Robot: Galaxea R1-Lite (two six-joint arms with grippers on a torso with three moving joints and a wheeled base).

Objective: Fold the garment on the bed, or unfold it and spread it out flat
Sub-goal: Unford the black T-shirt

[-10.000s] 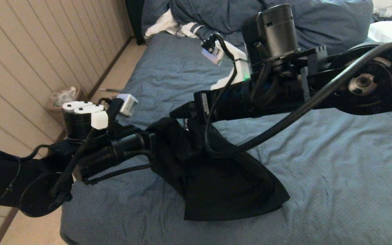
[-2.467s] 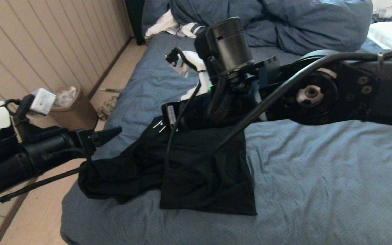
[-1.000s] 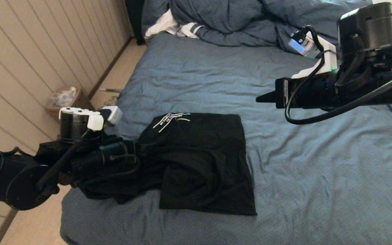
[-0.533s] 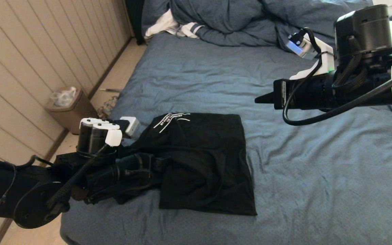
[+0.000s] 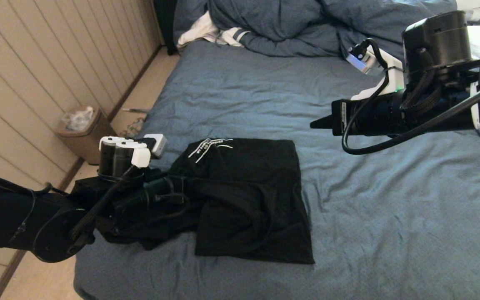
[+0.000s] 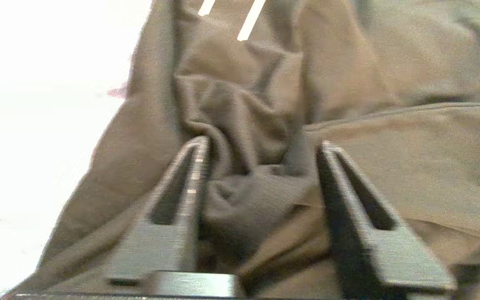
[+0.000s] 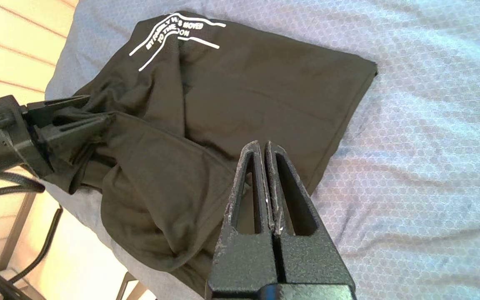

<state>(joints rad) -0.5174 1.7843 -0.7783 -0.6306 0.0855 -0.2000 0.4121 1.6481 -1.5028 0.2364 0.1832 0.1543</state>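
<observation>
The garment (image 5: pixel 248 200) is a black T-shirt lying roughly folded on the bed (image 5: pixel 390 216) near its left edge. White lettering (image 5: pixel 208 146) shows at its far left corner, and its left side is bunched. My left gripper (image 5: pixel 190 196) is pushed into that bunched side. In the left wrist view its jaws (image 6: pixel 263 143) stand apart, with a wad of the garment (image 6: pixel 240 100) between them. My right gripper (image 5: pixel 313 123) hangs shut and empty above the sheet, right of the shirt. The right wrist view shows it (image 7: pixel 263 143) over the garment (image 7: pixel 240 91), with the left gripper (image 7: pixel 98 108) in the folds.
A bunched blue-grey duvet (image 5: pixel 306 25) and a white striped cloth (image 5: pixel 211 33) lie at the head of the bed. A brown waste bin (image 5: pixel 83 133) stands on the floor by the panelled wall (image 5: pixel 36 62). The bed's left edge runs close beside the shirt.
The left gripper has pushed forward into the shirt's bunched left side and its jaws have narrowed round the fabric. The right arm has drifted slightly left, still shut.
</observation>
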